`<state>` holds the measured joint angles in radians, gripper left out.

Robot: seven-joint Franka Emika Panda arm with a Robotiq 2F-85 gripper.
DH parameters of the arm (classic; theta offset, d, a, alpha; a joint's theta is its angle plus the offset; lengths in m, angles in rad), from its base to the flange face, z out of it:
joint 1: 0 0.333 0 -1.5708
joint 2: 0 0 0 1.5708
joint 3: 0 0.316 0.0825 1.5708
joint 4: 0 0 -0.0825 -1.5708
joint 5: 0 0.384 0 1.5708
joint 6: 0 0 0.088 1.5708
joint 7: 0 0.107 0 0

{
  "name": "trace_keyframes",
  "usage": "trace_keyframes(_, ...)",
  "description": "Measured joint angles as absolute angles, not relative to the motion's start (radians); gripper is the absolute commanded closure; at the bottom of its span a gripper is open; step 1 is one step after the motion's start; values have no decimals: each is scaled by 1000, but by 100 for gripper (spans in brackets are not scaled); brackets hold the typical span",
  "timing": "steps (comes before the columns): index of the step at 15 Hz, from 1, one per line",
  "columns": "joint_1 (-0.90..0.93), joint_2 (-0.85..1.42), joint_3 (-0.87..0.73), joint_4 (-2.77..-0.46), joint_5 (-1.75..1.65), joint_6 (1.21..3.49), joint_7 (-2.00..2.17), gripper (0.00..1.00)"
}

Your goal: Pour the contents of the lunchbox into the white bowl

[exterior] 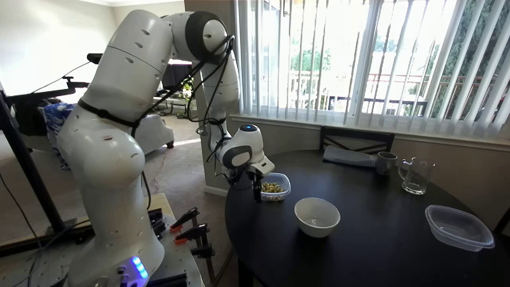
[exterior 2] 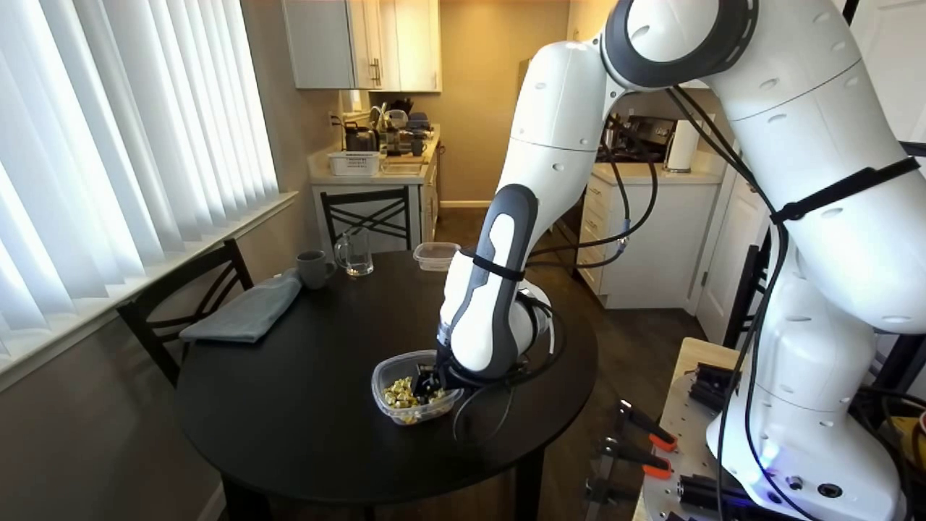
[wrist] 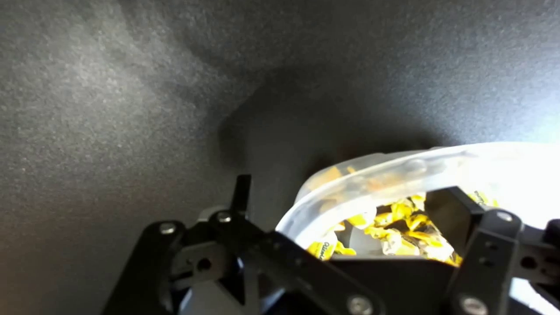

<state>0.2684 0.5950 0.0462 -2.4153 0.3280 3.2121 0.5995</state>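
End effector [wrist: 345, 197] astride curved lunchbox rim [wrist: 385, 183]

In the wrist view, dark lettering on a yellow candy wrapper [wrist: 324, 250] seems to read "Ricola"; print on another wrapper [wrist: 481, 198] is too washed-out to spell. Dark marks on a white basket [exterior 2: 354, 163] are too small to make out.

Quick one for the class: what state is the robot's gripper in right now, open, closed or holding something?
Gripper: open, its fingers apart with a wall of the lunchbox between them, not clamped on it.
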Motion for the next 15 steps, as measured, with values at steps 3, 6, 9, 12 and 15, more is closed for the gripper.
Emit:
trace_keyframes(3, 320, 592, -10, -2430, 352, 3235, 600, 0)
trace_keyframes(6, 399, 584, -89, -2467, 399, 3256, 600, 0)
trace_keyframes(9, 466, 576, -137, -2506, 439, 3280, 600, 25)
trace_keyframes(12, 565, 561, -178, -2550, 488, 3321, 600, 40)
trace_keyframes(15, 668, 548, -215, -2583, 548, 3357, 600, 61)
